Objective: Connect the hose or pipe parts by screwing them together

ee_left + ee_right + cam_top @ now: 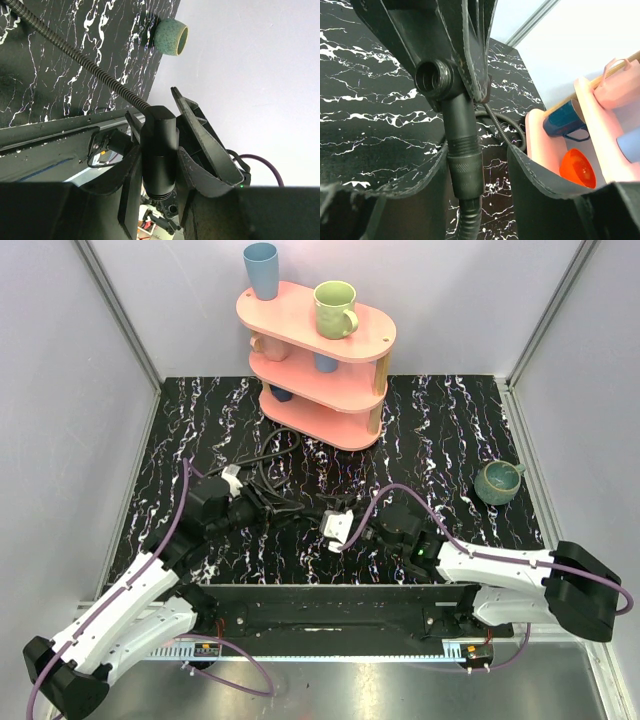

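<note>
My left gripper [159, 160] is shut on a smooth black cylindrical hose fitting [159, 145] whose threaded end points back toward the wrist. Its ribbed black hose [75, 55] runs off across the marbled surface. In the right wrist view, the left gripper's fingers [450, 35] hold that fitting, open mouth [433, 78] showing. A second hose end with a knurled collar [465, 167] meets it from below. My right gripper [477, 160] stands open around the collar: one finger touches it, the other is apart. From above, the left gripper [250, 508] and right gripper [350, 525] face each other over looped hoses [272, 478].
A pink three-tier shelf [300, 310] with several mugs stands at the back centre, seen again as the pink shelf [540, 135] close behind my right gripper. A green mug [497, 482] lies at the right. Grey walls enclose the table on three sides.
</note>
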{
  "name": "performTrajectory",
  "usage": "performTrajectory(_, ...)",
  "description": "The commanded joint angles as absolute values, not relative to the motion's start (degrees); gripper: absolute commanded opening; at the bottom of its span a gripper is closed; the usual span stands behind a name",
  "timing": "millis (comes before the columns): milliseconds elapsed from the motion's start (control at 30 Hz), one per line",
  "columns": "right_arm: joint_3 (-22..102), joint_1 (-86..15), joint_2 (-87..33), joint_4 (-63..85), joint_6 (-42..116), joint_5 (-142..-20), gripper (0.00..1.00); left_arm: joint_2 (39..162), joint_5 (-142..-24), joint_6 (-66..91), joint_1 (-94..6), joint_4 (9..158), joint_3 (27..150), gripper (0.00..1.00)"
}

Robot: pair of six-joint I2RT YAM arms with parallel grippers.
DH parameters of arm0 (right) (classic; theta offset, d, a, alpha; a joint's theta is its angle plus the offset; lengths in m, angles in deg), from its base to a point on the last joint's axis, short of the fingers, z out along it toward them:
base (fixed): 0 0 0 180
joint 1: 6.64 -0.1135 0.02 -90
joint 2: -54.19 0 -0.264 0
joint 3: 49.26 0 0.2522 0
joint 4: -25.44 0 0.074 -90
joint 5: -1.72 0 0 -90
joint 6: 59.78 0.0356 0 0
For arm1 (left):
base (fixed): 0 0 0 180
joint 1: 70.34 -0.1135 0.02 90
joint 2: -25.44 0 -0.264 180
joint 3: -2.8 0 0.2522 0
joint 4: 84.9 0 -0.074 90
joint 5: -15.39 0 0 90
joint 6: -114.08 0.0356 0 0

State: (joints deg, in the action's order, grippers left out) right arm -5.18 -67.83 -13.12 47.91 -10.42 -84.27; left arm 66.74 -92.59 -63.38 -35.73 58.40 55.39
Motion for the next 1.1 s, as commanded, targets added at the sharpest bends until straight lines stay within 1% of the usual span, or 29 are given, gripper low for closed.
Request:
performTrajectory(0, -1.8, -69.0, -14.3, 52.3, -12.3, -85.6, 0.52, 64.9, -95.7, -66.4, -35.6, 63.6, 54.3, 0.0)
performTrajectory(100, -1.1, -69.2, -14.8, 50.8, -12.1, -85.4, 0.3, 64.5, -95.5, -66.4, -35.6, 63.7, 53.8, 0.0)
performTrajectory(167, -1.0, -69.3, -15.2, 50.4, -11.4, -86.2, 0.11, 64.9, -95.4, -65.1, -35.6, 64.2, 53.9, 0.0)
performTrajectory(200, -1.0, -69.2, -15.1, 49.8, -10.3, -86.1, 0.05, 65.2, -95.4, -64.0, -35.7, 64.8, 54.0, 0.0)
performTrajectory(233, -0.7, -69.2, -14.7, 48.7, -9.7, -85.5, 0.0, 65.5, -95.9, -58.9, -35.7, 66.3, 54.1, 0.0)
performTrajectory(267, -0.3, -69.3, -14.5, 45.4, -7.3, -85.0, 0.0, 66.8, -96.6, -54.7, -35.7, 72.4, 54.2, 0.0)
performTrajectory(300, 1.5, -69.2, -14.3, 42.6, -6.2, -84.4, 0.0, 67.6, -99.3, -50.2, -35.7, 75.5, 54.4, 0.0)
performTrajectory(333, 2.8, -69.0, -14.2, 36.1, -5.2, -81.3, 0.0, 68.6, -101.4, -39.0, -35.7, 80.3, 55.7, 0.0)
performTrajectory(367, 4.4, -69.0, -14.5, 32.5, -3.5, -79.8, 0.0, 70.1, -103.7, -33.4, -35.7, 80.4, 56.7, 0.0)
performTrajectory(433, 8.5, -69.0, -15.4, 24.9, -2.0, -75.3, 0.0, 70.8, -103.3, -20.2, -35.6, 78.0, 58.4, 0.0)
performTrajectory(500, 10.1, -68.7, -15.6, 22.9, -0.1, -72.8, 0.0, 70.7, -104.0, -12.2, -35.7, 78.0, 58.4, 0.0)
performTrajectory(533, 10.4, -68.3, -15.5, 21.8, 0.7, -70.3, 0.0, 70.7, -105.2, -4.8, -35.7, 78.6, 58.0, 0.0)
performTrajectory(600, 11.2, -65.7, -15.4, 20.6, 4.0, -64.5, 0.0, 70.6, -112.9, 3.2, -35.6, 79.6, 57.0, 0.0)
performTrajectory(633, 11.3, -64.6, -15.5, 20.3, 5.4, -62.1, 0.0, 70.4, -115.1, 12.6, -35.6, 79.2, 55.8, 0.0)
performTrajectory(667, 11.5, -62.4, -15.6, 20.1, 7.3, -60.1, 0.0, 69.7, -115.4, 16.0, -35.6, 78.9, 55.1, 0.0)
performTrajectory(733, 12.5, -61.4, -16.3, 18.5, 7.8, -57.0, 0.0, 69.5, -116.5, 22.8, -35.6, 79.0, 53.7, 0.0)
performTrajectory(800, 13.5, -60.9, -16.8, 17.6, 8.4, -56.2, 0.0, 70.0, -119.1, 25.6, -35.6, 78.3, 53.6, 0.0)
performTrajectory(867, 13.7, -60.9, -16.8, 17.5, 9.4, -56.8, 0.0, 70.3, -117.3, 24.3, -35.6, 78.8, 53.5, 0.0)
performTrajectory(933, 13.5, -60.9, -15.9, 17.4, 9.5, -57.1, 0.0, 70.0, -116.1, 16.8, -35.6, 79.8, 53.5, 0.0)
performTrajectory(967, 12.8, -60.9, -15.2, 18.2, 10.4, -57.9, 0.01, 69.1, -114.5, 14.1, -35.6, 80.2, 53.5, 0.0)
performTrajectory(1033, 9.2, -60.9, -12.3, 23.0, 12.0, -62.3, 0.09, 67.0, -112.6, 5.9, -35.6, 81.2, 52.7, 0.0)
performTrajectory(1067, 7.5, -60.9, -11.3, 24.9, 12.7, -63.2, 0.11, 66.2, -109.6, 2.8, -35.7, 82.6, 52.0, 0.0)
